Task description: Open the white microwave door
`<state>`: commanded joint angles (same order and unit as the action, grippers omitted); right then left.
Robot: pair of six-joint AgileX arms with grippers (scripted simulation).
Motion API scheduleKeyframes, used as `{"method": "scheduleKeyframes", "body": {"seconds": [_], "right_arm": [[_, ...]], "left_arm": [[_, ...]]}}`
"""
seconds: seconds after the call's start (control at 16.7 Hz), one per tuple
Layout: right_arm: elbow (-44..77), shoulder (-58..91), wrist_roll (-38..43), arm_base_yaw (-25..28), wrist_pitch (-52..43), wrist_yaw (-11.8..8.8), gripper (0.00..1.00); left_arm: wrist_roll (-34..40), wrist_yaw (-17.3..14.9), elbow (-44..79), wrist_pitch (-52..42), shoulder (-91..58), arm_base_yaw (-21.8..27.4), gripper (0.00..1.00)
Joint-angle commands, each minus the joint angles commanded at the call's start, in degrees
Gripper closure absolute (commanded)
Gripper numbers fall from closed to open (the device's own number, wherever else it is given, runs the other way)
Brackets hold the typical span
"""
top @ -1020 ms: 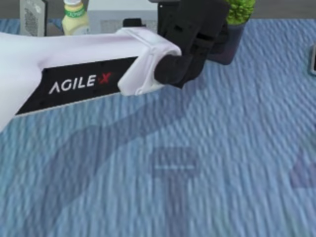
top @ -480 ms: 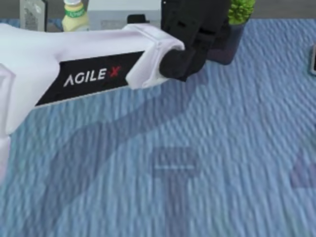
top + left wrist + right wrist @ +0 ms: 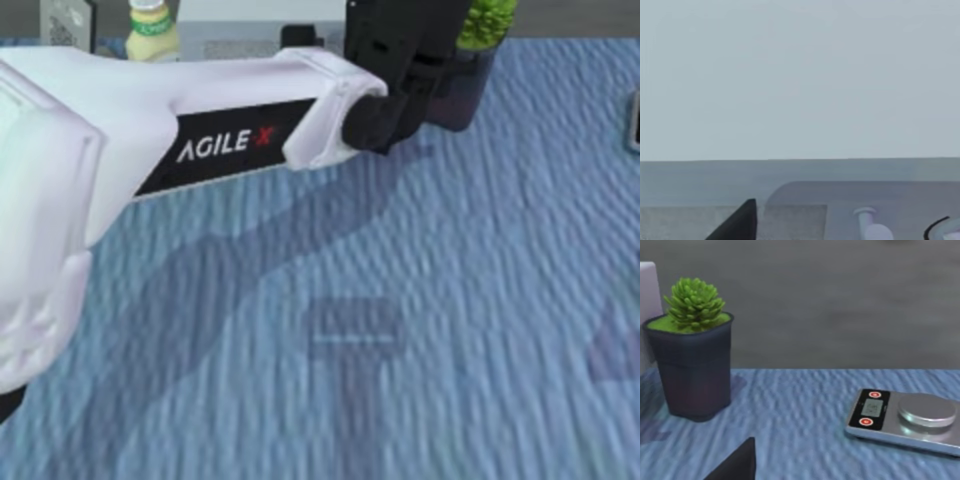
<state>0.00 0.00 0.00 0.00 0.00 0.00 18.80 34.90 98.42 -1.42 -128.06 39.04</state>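
The boxy white microwave (image 3: 262,22) stands at the far edge of the counter, and only a strip of its top and front shows in the top view, behind the left arm. In the left wrist view the lens sits very close to its front: the flat white microwave door (image 3: 790,220) with its grey speckled mesh window fills the low part of the picture, and beside it a round silver knob (image 3: 875,230) sticks out from the narrow control panel. Whether the door stands ajar cannot be told.

The left gripper (image 3: 400,60), black and mounted on a white arm lettered AGILEX, reaches up against the microwave's front. One dark fingertip (image 3: 737,222) shows before the mesh window, but how far the gripper is open, or whether it has hold of anything, cannot be told.

Just right of the microwave stands a green succulent in a dark square pot (image 3: 478,50). To the microwave's left are a pale yellow bottle with a green collar (image 3: 152,35) and a dark box with a printed code (image 3: 66,22). The counter (image 3: 400,350) wears a blue rippled cloth.

The right arm is outside the top view; of the right gripper only one dark fingertip (image 3: 735,465) shows in its wrist view, so its opening cannot be told. That view looks past the plant to a silver kitchen scale with red buttons (image 3: 907,420), well right of the microwave.
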Motion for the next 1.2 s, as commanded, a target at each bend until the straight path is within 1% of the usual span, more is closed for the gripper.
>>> {"method": "scheduleKeyframes", "body": {"seconds": [0.12, 0.9, 0.96, 1.2], "right_arm": [[0.00, 0.00, 0.00, 0.00, 0.00, 0.00, 0.00], [0.00, 0.00, 0.00, 0.00, 0.00, 0.00, 0.00], [0.00, 0.00, 0.00, 0.00, 0.00, 0.00, 0.00], [0.00, 0.00, 0.00, 0.00, 0.00, 0.00, 0.00]], "left_arm": [[0.00, 0.00, 0.00, 0.00, 0.00, 0.00, 0.00], [0.00, 0.00, 0.00, 0.00, 0.00, 0.00, 0.98], [0.00, 0.00, 0.00, 0.00, 0.00, 0.00, 1.00], [0.00, 0.00, 0.00, 0.00, 0.00, 0.00, 1.00]]}}
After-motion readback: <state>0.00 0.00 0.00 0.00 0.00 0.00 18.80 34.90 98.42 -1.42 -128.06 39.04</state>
